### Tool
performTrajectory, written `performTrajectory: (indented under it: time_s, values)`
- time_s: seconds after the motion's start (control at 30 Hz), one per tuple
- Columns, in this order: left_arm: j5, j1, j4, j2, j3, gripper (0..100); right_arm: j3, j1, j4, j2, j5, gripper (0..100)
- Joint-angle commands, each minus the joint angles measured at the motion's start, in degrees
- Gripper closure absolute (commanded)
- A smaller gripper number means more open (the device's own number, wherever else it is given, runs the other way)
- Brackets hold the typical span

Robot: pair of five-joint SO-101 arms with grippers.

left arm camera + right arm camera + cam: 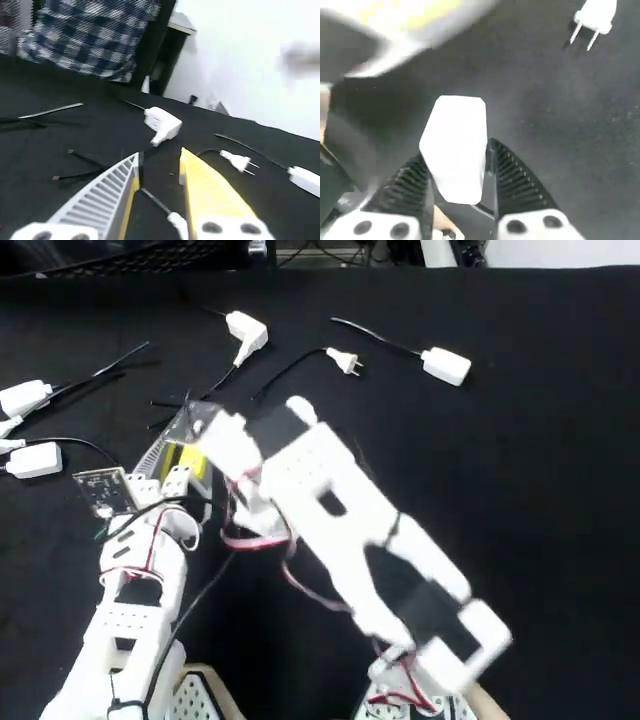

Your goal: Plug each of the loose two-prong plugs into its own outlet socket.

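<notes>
A two-prong plug [347, 362] on a black cord lies on the black desk [540, 490] between one white outlet socket [247, 332] and a second outlet socket [446, 365], touching neither. Two more sockets [35, 460] lie at the desk's edge. The right arm [350, 530] slants across the middle, beside the left arm's [130, 590] yellow fingers [185, 462].

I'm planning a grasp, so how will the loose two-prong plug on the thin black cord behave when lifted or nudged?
The two-prong plug looks small and probably light, so a nudge may slide it rather than tip it. Its thin black cord lies in a loose curve, so it will likely flop and trail behind rather than resist a lift.
</notes>
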Motion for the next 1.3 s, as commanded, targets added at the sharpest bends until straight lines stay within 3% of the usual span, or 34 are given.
performTrajectory:
  time_s: [0.0,0.27,0.77,1.27]
  values:
    - [0.5,4.5,-1.7,-0.5,1.1,85,8.0,-1.0,-5.1,-11.2,-0.6,98.6]
    - [0.5,14.7,-2.2,-0.7,1.1,85,20.3,-0.7,-12.8,-19.6,-0.6,98.6]
    - [0.4,15.8,3.6,-0.3,1.1,85,20.6,2.4,-17.2,-18.5,-2.1,98.6]
    - [0.1,15.3,6.2,-0.1,1.1,85,9.3,2.3,-8.7,-18.9,-4.3,98.6]
